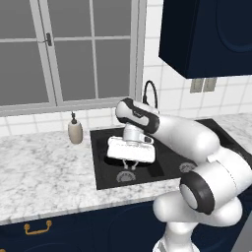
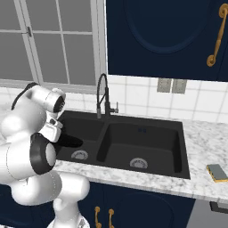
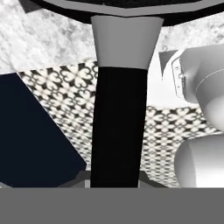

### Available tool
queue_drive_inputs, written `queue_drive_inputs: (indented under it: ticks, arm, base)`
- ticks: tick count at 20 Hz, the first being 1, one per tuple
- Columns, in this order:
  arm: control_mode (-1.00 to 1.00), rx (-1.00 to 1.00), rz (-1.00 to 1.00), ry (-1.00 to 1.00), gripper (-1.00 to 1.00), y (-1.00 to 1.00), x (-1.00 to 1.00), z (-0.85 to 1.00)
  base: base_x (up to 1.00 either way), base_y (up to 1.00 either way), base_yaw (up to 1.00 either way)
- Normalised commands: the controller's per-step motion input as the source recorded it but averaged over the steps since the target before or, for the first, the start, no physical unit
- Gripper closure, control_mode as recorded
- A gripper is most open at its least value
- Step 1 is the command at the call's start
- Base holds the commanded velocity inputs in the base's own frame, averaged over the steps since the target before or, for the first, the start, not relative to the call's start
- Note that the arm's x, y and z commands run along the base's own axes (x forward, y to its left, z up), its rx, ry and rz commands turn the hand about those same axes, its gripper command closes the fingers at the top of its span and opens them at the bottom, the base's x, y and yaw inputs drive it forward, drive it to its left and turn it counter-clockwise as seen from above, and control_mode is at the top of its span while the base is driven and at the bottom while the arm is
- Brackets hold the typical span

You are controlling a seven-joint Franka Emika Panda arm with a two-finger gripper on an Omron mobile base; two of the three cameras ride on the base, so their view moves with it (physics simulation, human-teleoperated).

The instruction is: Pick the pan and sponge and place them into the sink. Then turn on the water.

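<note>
The round black frying pan (image 2: 71,141) is hanging low over the left basin of the black rectangular double-basin sink (image 2: 147,147), its dark edge showing past the arm in the right base view, and its long thin black handle (image 3: 117,131) is running straight up the middle of the hand view. The two-finger gripper (image 1: 130,165) is reaching down into that basin from the white hand, its jaws clamping narrowly on the handle. The small yellow sponge (image 2: 217,173) is lying on the marble counter (image 1: 44,167), well apart to the right of the sink. The tall dark arched faucet (image 2: 103,95) is standing behind the divider, and a beige soap dispenser bottle (image 1: 75,130) is sitting left of the sink.
</note>
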Motion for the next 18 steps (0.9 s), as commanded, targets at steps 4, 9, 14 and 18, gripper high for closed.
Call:
queue_drive_inputs:
  ticks: [4,9,14,18]
  arm:
    - [-1.0,-0.04,0.08,-0.1,1.0,-0.22,0.0,-0.16]
    - [-1.0,-0.11,0.1,-0.01,1.0,-0.13,0.15,-0.04]
    - [-1.0,-0.03,0.08,0.01,1.0,-0.24,0.46,-0.02]
    - [-1.0,0.0,0.07,0.0,1.0,-0.22,0.23,-0.09]
  base:
    - [0.0,0.0,0.0]
    - [0.0,0.0,0.0]
    - [0.0,0.0,0.0]
    - [0.0,0.0,0.0]
